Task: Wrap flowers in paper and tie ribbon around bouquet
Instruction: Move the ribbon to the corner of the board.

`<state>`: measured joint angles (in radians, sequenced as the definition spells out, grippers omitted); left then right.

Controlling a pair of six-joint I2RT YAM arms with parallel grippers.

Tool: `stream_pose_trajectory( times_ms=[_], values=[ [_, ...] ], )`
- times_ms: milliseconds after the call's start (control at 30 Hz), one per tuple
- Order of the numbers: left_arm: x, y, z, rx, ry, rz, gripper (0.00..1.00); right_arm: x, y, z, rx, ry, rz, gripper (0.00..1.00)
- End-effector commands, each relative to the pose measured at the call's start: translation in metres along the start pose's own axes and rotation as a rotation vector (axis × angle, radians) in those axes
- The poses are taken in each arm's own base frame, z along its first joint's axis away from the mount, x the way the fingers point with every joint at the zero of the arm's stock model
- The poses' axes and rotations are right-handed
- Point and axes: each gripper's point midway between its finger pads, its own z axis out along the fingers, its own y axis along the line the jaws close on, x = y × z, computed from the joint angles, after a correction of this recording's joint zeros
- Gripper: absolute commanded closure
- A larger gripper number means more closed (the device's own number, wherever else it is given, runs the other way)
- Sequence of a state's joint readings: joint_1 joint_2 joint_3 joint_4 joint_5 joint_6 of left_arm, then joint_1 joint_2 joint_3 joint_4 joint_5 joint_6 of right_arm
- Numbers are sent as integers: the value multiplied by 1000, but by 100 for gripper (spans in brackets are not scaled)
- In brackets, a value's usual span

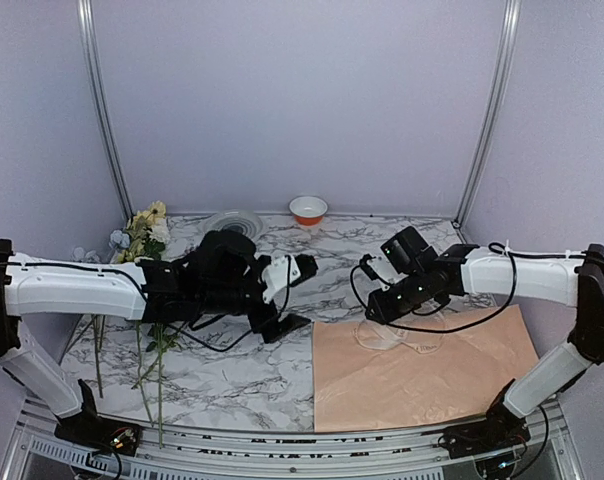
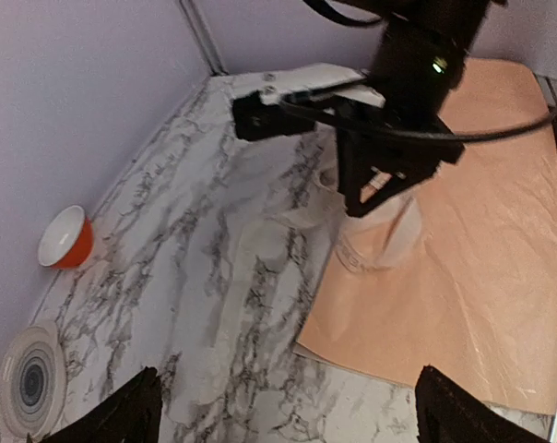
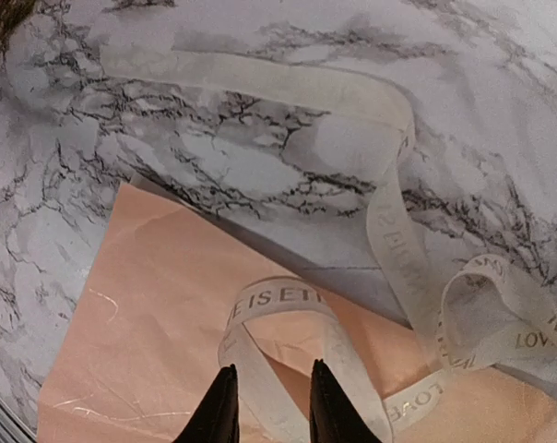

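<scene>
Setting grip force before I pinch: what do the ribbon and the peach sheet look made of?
The ribbon looks like thin woven fabric, possibly satin: cream, slightly translucent, with printed letters, curling in floppy loops. The peach sheet looks like thin matte paper, probably tissue-like: it shows fine crinkles and lies flat.

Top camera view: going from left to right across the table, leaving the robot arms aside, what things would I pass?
flowers → plate → bowl → paper. The ribbon lies partly on the paper, so it is left out.
</scene>
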<state>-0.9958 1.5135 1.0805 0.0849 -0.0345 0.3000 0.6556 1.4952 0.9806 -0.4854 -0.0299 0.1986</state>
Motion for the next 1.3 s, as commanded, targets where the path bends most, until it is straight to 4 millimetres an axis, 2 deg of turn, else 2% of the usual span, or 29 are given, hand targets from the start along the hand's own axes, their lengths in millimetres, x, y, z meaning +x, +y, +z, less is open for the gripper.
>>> stream_pose_trajectory(
  times_ms=[0, 133, 200, 333, 400, 533, 700, 800, 867, 967, 1033, 1167, 1267],
  values=[
    [68, -82, 4, 239, 191, 181, 4, 56, 1, 7, 13, 193, 81, 75],
    [95, -115, 29, 262, 303, 290, 6, 84, -9, 21, 64, 279, 107, 76],
    [101, -125, 37, 271, 356, 299, 8, 91, -17, 28, 108, 304, 117, 78],
    [102, -128, 34, 272, 376, 266, 8, 85, -45, 34, 257, 256, 141, 81],
    [102, -130, 32, 274, 375, 248, 8, 78, -57, 37, 306, 239, 157, 81],
    [113, -144, 34, 265, 408, 295, 8, 55, -70, 40, 372, 203, 156, 83],
    [132, -182, 29, 339, 426, 383, 8, 21, -86, 43, 375, 151, 161, 83],
    [140, -193, 29, 359, 425, 401, 8, 5, -94, 49, 377, 147, 140, 82],
    [142, -192, 31, 342, 434, 397, 9, 6, -103, 62, 356, 192, 124, 80],
    [147, -182, 39, 269, 454, 407, 11, 1, -119, 70, 399, 272, 86, 85],
    [148, -186, 39, 295, 453, 399, 12, -16, -131, 74, 413, 250, 68, 83],
    [145, -186, 39, 287, 451, 396, 12, -37, -156, 93, 287, 273, 121, 81],
    [143, -183, 38, 277, 446, 408, 13, -68, -197, 106, 302, 221, 179, 81]
  ],
)
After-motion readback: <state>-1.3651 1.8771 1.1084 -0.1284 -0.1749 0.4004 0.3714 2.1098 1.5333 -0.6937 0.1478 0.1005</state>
